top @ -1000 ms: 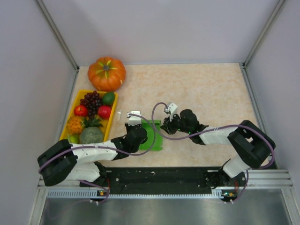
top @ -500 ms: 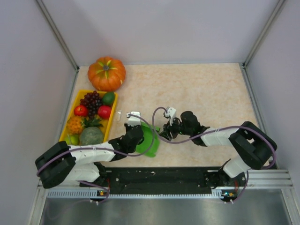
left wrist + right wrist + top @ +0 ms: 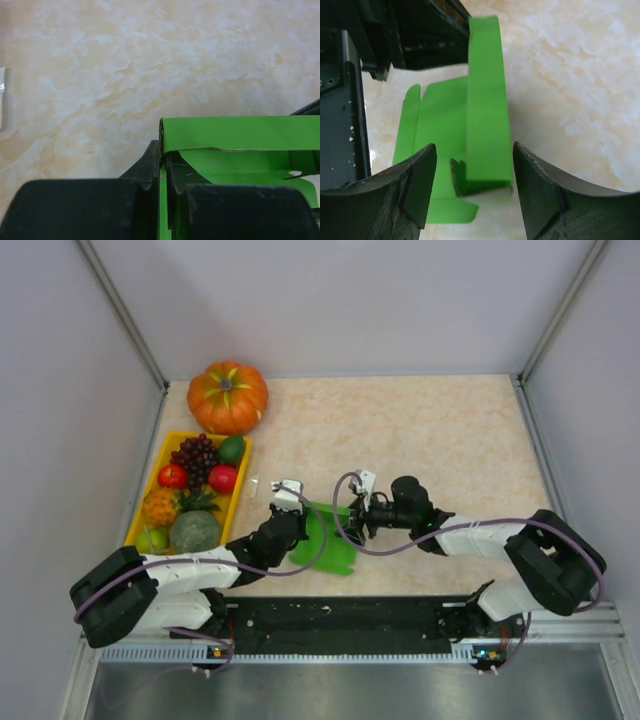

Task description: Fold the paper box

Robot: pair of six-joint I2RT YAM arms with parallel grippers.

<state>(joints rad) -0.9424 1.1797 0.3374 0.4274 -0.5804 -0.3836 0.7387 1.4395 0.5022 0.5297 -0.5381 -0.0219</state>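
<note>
The paper box (image 3: pixel 333 542) is a bright green card sheet lying near the table's front edge, between the two grippers. My left gripper (image 3: pixel 296 524) is shut on its left edge. In the left wrist view the fingers (image 3: pixel 155 165) pinch the card where a panel (image 3: pixel 240 132) is folded over. My right gripper (image 3: pixel 358 523) is open at the sheet's right side. In the right wrist view a raised green panel (image 3: pixel 487 115) stands between the spread fingertips, touching neither; the gripper (image 3: pixel 475 157) is empty.
An orange pumpkin (image 3: pixel 228 397) sits at the back left. A yellow tray (image 3: pixel 168 447) of fruit lies along the left wall. A small pale scrap (image 3: pixel 255 486) lies just beyond the left gripper.
The left gripper has drawn the green sheet slightly toward the near edge and turned it. The right gripper has shifted a little toward the near edge and opened wider. One panel now stands more upright.
</note>
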